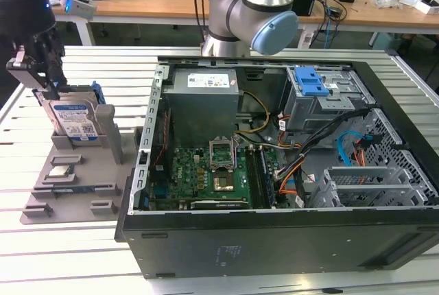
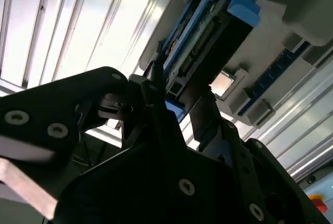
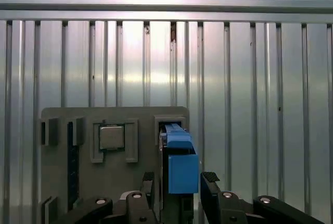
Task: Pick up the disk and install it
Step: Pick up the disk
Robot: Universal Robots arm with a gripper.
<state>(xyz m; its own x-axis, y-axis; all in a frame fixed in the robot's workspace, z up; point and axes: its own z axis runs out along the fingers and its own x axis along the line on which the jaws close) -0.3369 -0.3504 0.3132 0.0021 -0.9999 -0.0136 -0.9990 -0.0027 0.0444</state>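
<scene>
The disk (image 1: 74, 118) stands on edge in a slot of the grey holder plate (image 1: 68, 171) at the exterior view's left, its white-and-blue label facing out and a blue rail along its edge. My gripper (image 1: 48, 86) hangs at its upper end. In the first wrist view the two black fingers (image 3: 149, 182) straddle the disk's blue rail (image 3: 179, 151), one on each side, with a thin gap on both sides. My gripper (image 3: 179, 181) is open. The second wrist view shows the disk (image 2: 208, 31) edge-on just past the fingers.
An open computer case (image 1: 274, 240) fills the exterior view's middle and right, with a drive cage and blue latch (image 1: 312, 82), a grey power supply (image 1: 202, 86) and cables. A processor chip (image 3: 111, 136) lies in a pocket of the holder plate. A slatted metal table (image 1: 384, 68) lies under everything.
</scene>
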